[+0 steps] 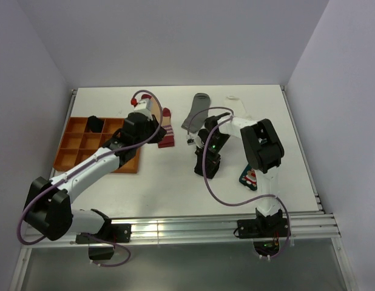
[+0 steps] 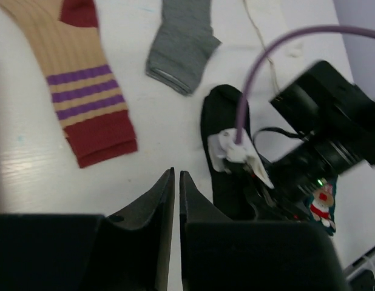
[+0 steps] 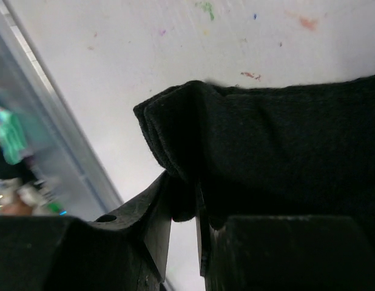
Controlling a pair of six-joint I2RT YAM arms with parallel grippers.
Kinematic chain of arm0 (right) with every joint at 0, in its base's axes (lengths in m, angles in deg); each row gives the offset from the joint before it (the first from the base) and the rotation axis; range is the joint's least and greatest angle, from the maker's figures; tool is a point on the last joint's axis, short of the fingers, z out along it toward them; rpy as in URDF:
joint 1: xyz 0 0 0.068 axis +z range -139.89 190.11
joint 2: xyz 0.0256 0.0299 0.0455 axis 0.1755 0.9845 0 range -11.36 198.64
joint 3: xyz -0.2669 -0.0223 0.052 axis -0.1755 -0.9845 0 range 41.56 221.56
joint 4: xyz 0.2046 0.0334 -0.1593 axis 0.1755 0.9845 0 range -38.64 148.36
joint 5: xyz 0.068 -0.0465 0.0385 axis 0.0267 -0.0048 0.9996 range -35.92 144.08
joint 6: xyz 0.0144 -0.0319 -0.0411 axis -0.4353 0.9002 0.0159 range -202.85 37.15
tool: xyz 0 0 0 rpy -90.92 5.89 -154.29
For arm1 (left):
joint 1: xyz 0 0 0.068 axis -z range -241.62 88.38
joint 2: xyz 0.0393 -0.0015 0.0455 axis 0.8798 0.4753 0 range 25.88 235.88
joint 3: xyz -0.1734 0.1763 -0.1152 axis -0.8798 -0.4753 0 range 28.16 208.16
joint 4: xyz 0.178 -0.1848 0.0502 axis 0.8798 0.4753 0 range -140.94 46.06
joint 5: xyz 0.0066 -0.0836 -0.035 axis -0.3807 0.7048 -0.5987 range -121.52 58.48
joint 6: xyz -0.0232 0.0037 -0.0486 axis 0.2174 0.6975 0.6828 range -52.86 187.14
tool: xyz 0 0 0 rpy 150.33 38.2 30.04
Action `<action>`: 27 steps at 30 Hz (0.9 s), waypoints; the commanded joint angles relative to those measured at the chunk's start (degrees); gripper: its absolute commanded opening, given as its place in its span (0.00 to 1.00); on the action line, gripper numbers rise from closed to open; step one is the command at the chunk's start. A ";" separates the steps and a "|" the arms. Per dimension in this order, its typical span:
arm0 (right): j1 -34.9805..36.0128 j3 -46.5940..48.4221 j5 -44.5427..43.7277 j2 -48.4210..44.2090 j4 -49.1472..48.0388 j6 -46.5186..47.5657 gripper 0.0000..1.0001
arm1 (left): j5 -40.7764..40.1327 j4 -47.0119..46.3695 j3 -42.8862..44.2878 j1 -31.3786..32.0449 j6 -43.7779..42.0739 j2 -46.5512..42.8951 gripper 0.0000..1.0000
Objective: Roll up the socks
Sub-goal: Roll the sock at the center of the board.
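Observation:
In the right wrist view a black sock [image 3: 278, 139] lies folded on the white table, and my right gripper [image 3: 184, 197] is part open around its doubled edge. The left wrist view shows that black sock [image 2: 224, 121] under the right arm. My left gripper [image 2: 176, 174] hovers over bare table beside it, jaws almost together with nothing between them. A beige sock [image 2: 84, 91] with purple stripes and a red cuff lies to its far left. A grey sock [image 2: 181, 48] lies beyond. A teal sock [image 1: 248, 177] with a Christmas figure lies right of the right gripper [image 1: 207, 159].
An orange compartment tray [image 1: 75, 145] sits at the left of the table, with a dark item in one back cell. A white sock [image 1: 233, 99] lies faintly at the back right. The right arm's purple cable [image 1: 224, 200] loops over the table front.

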State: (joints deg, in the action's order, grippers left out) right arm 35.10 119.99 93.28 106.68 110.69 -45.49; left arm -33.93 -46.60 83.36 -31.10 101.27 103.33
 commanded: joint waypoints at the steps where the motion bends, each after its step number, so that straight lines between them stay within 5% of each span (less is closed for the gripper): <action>1: -1.78 4.53 7.90 4.47 13.06 5.96 0.26 | 0.91 -13.80 -3.86 3.91 -0.90 -3.71 0.13; 8: -6.09 11.21 13.62 13.70 23.18 10.36 0.27 | 12.32 -21.56 -7.48 11.22 -8.98 2.77 0.19; 15: -8.29 10.95 12.83 15.20 23.11 10.01 0.27 | 23.41 -24.02 -3.79 15.62 -14.26 13.07 0.41; 27: -8.73 11.65 12.39 16.43 22.85 9.57 0.26 | 33.62 -28.95 0.43 15.62 -16.55 26.61 0.47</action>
State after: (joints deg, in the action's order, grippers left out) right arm 26.60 129.81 105.85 121.35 128.20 -36.92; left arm -4.03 -71.46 80.94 -15.45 87.11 128.88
